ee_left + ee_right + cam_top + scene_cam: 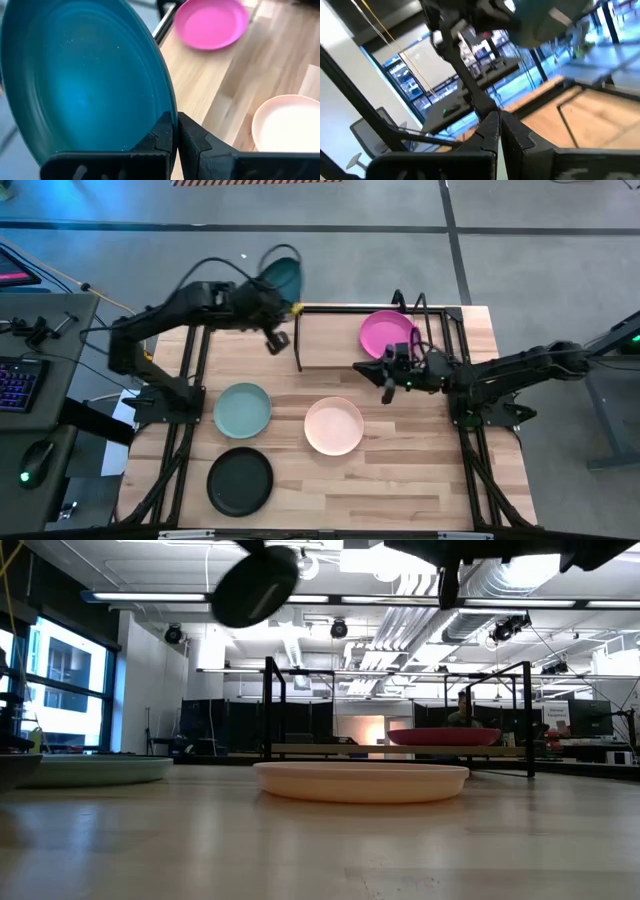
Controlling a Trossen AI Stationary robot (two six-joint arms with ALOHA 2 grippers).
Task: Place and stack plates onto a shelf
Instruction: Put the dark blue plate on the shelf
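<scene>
The left gripper (175,131) is clamped on the rim of the dark teal plate (85,80), holding it tilted up in the air beyond the far edge of the tabletop (400,480), left of the middle, just outside the shelf (330,345). To do this step well, I judge the plate should be levelled before it goes in over the shelf board, carried clear of the black rods (298,340), and let go only once it sits flat.

The right gripper (498,126) has its fingers pressed together on nothing, hovering at the shelf's near edge just beside the magenta plate (387,333).

The shelf holds only that magenta plate, toward its right end. The sage green plate (242,409), cream-pink plate (334,426) and black plate (240,482) lie on the tabletop, each empty.
</scene>
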